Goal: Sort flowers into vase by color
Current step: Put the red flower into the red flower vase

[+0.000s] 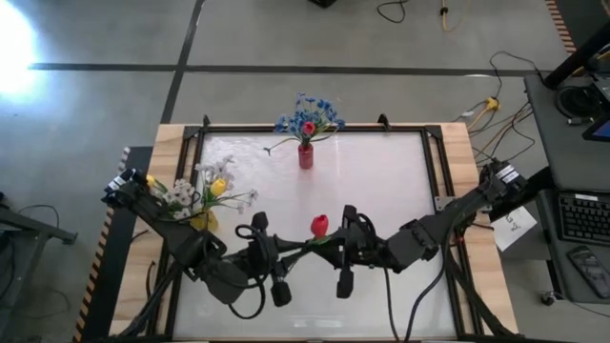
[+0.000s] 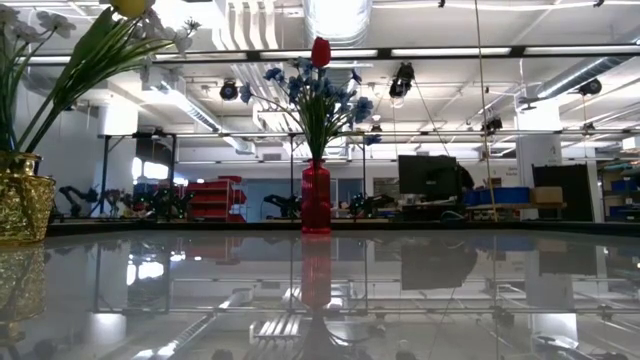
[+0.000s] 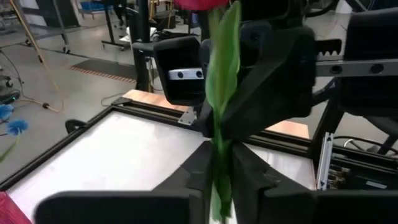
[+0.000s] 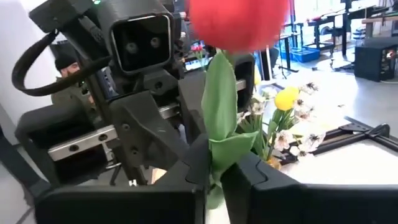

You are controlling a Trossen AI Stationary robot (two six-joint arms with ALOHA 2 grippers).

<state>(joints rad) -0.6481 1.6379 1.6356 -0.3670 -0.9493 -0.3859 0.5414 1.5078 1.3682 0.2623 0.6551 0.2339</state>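
Observation:
A red tulip [image 1: 319, 225] on a green stem is held up between my two grippers at the table's near middle. My left gripper [image 1: 301, 246] and right gripper [image 1: 337, 238] face each other, both shut on its stem. The bloom [image 4: 239, 22] stands above the right fingers. A red vase [image 1: 305, 156] at the far middle holds blue blossoms [image 1: 310, 112] and one red tulip. A gold vase [image 1: 203, 220] on the left holds yellow tulips and white sprays [image 1: 181, 193]. The low view shows both vases, red [image 2: 316, 198] and gold [image 2: 22, 195], but no gripper. My left gripper pinches the tulip's green stem [image 3: 217, 163] between its two fingers, below the leaf and well under the bloom. The fingers come about level from the table's left and lie across the stem. The tulip is lifted clear and stands upright. My right gripper pinches the stem where the leaf wraps it [image 4: 219, 155], between its two fingers, under the bloom. The fingers reach in about level from the table's right, across the stem. The flower is clear of the table, bloom upward.
The white table top [image 1: 381, 191] is framed by a black rail [image 1: 434, 162] with wooden borders. Cables and a desk with a keyboard [image 1: 581, 214] lie off to the right. Open table surface lies between the grippers and the two vases.

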